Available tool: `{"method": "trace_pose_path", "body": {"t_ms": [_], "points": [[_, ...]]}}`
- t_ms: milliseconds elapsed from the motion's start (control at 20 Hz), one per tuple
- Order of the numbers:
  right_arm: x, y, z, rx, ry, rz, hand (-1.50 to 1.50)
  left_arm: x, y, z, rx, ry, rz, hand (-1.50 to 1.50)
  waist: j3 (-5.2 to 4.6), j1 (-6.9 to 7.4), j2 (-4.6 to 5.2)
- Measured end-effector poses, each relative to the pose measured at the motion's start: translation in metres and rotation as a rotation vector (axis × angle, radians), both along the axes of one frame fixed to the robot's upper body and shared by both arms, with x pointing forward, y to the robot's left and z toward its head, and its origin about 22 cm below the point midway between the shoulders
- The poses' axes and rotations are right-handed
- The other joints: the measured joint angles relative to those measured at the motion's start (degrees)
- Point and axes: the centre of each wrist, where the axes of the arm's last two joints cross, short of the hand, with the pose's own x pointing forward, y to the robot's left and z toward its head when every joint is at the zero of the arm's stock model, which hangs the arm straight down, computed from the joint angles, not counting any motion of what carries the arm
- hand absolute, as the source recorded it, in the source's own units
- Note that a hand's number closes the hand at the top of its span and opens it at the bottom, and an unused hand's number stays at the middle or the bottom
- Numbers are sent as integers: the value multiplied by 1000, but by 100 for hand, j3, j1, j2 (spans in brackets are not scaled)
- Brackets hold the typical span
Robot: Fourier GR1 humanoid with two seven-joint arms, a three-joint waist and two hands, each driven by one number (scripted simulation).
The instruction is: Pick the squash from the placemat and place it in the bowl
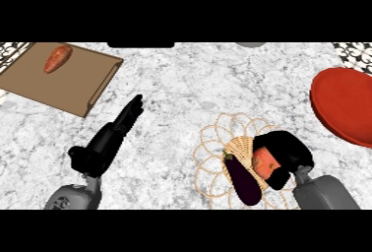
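Observation:
An orange squash (263, 161) lies on the woven wicker placemat (216, 142) at the lower right of the counter. My right hand (288, 149) is over it with fingers curled round its upper and right sides, hiding much of it. Whether the squash rests on the mat or is lifted off it cannot be told. The red bowl (346, 106) stands at the right edge, up and to the right of that hand. My left hand (109, 139) rests open at the lower left, fingers straight and pointing up-right, holding nothing.
A dark purple eggplant (243, 181) lies on the placemat just left of the squash, close to my right hand. A brown cutting board (69, 86) with an orange sweet potato (57, 58) sits at the upper left.

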Motion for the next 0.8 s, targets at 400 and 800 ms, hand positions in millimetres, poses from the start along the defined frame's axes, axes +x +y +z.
{"method": "trace_pose_path", "body": {"t_ms": [400, 800], "points": [[-12, -26, -9, 2, -70, 133, 150, -2, 7, 2, -6, 7, 10, 0, 3, -35, -8], [-45, -120, 26, -15, -240, 568, 150, -6, 13, -3, -3, 14, 38, 0, 15, -206, -35]]}}
